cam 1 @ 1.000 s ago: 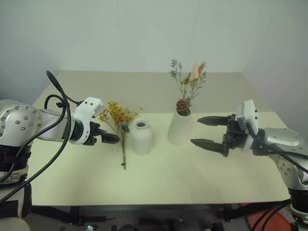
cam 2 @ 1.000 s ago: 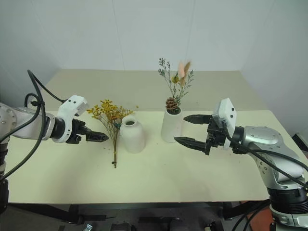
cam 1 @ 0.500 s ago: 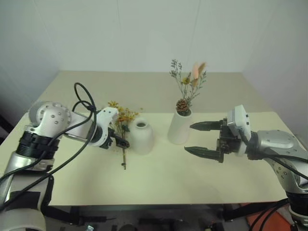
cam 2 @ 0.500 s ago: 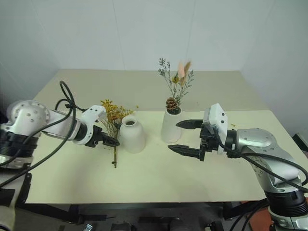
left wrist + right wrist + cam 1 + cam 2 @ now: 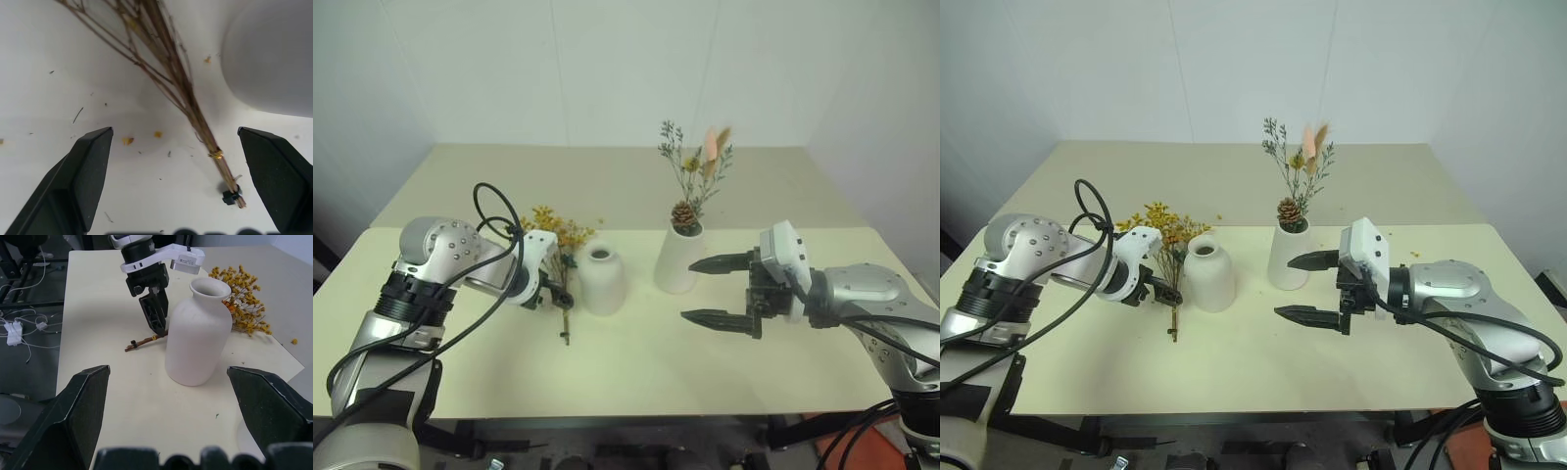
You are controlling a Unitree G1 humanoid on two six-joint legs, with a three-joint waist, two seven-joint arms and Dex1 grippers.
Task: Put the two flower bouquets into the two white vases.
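Bouquets come first for us: the yellow-orange bouquet [image 5: 560, 257] lies flat on the bench [image 5: 636, 362], toward its left side, blooms pointing to the far edge and thin brown stems [image 5: 195, 117] running toward the near edge, just beside the squat vase [image 5: 601, 278]. We judge it very light and brittle, dried sprigs that shed crumbs, so a hard squeeze could snap it; the bound lower stems, where a small tie gathers them, look like the place to pinch. Our left gripper [image 5: 178, 186] hovers low over those stems with its fingers [image 5: 83, 181] spread wide on either side, closed on nothing. Our right gripper [image 5: 717, 291] hangs over the bench's right half, near the tall vase [image 5: 678, 258], fingers likewise spread and empty. As for containers, the tall vase near the bench's middle already carries the sparse bouquet [image 5: 694, 171], upright, pinecone at the rim. The squat vase is empty, its narrow mouth open upward; that neck, we reckon, will want the stems fed in nearly vertical.
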